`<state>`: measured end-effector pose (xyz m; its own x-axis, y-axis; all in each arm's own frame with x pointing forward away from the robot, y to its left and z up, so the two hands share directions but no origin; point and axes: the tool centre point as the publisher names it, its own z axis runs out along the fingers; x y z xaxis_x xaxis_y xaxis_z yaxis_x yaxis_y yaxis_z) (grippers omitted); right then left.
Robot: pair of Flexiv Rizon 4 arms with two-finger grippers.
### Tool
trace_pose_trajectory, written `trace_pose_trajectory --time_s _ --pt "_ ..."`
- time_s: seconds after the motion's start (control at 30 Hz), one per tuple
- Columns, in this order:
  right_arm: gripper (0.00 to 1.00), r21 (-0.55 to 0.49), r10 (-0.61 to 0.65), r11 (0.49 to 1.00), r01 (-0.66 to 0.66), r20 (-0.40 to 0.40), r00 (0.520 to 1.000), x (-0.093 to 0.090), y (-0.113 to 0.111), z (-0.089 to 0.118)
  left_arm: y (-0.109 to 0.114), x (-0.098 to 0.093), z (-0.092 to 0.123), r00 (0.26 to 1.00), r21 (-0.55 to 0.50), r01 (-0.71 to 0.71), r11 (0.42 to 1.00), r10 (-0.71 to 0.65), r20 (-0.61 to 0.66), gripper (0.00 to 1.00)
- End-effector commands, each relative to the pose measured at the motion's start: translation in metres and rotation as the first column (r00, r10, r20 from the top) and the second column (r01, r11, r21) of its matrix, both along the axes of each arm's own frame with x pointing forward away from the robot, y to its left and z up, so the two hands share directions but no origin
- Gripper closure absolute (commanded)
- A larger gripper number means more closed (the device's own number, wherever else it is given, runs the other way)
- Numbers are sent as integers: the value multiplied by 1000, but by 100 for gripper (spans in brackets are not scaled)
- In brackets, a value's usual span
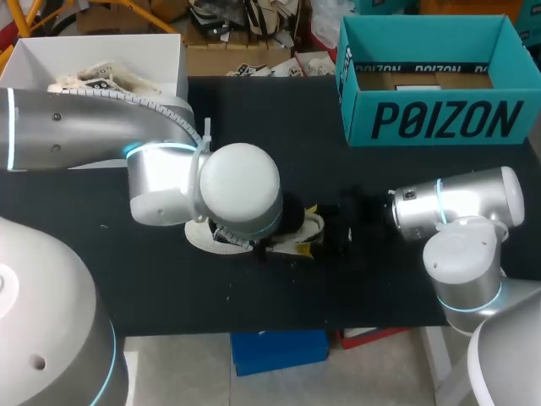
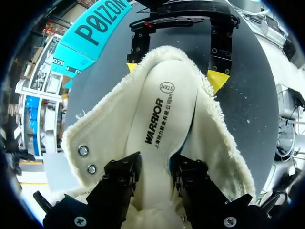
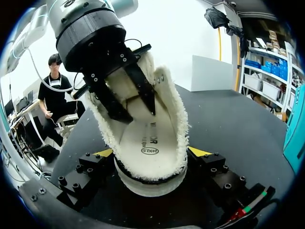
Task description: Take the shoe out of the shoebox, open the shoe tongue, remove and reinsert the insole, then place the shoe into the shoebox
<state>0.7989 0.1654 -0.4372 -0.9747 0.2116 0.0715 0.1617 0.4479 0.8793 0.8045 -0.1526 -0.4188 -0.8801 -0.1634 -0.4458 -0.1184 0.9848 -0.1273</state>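
Shoe (image 1: pixel 303 230) lies out on the black bench (image 1: pixel 380 279), mid-bench and a bit toward the near edge, mostly hidden under the left arm's wrist in the head view. Cream fleece lining, opening spread wide. Left pincer (image 2: pixel 155 171) comes down into the opening from above, its two black fingers (image 2: pixel 121 179) either side of the insole (image 2: pixel 164 109), not yet clamped on it. Its black tips are in view over the insole. The insole narrows where the left fingers stand and is flat and fully visible further along, print up. Right pincer (image 3: pixel 151 152) comes in low from the right, its yellow tips against both sides of the shoe's right-hand end, clamped on the shoe at sole level. Teal shoebox (image 1: pixel 431 118) sits far right, open, well apart from the shoe, with a stretch of black bench between them. White box (image 1: pixel 152 59) sits at the far left corner with a second shoe (image 1: pixel 93 78) inside, behind the left arm. A band of bench shows between the shoe and the near edge. The right arm's base is at the near right corner.
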Motion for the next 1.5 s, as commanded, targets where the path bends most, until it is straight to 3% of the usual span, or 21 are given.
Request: trace_pose_trajectory --time_s 0.03,0.27,0.4,0.97,1.27,1.5 --pt "100 -2 -2 1000 2 -2 1000 0 0 -1 3 30 -61 997 -21 -4 1000 5 74 63" --pt "100 -2 -2 1000 2 -2 1000 0 0 -1 1 34 -56 995 -44 5 999 -1 99 68" --pt "100 -2 -2 1000 2 -2 1000 0 0 -1 -1 35 -55 996 -40 13 999 -10 84 100" --pt "100 -2 -2 1000 2 -2 1000 0 0 -1 0 21 -47 983 -123 28 992 -49 -175 100" --pt "100 -2 -2 1000 2 -2 1000 0 0 -1 -3 6 -38 972 -157 47 986 -82 -221 100" --pt "100 -2 -2 1000 2 -2 1000 0 0 -1 -4 6 -25 973 -180 40 983 -79 -216 100"
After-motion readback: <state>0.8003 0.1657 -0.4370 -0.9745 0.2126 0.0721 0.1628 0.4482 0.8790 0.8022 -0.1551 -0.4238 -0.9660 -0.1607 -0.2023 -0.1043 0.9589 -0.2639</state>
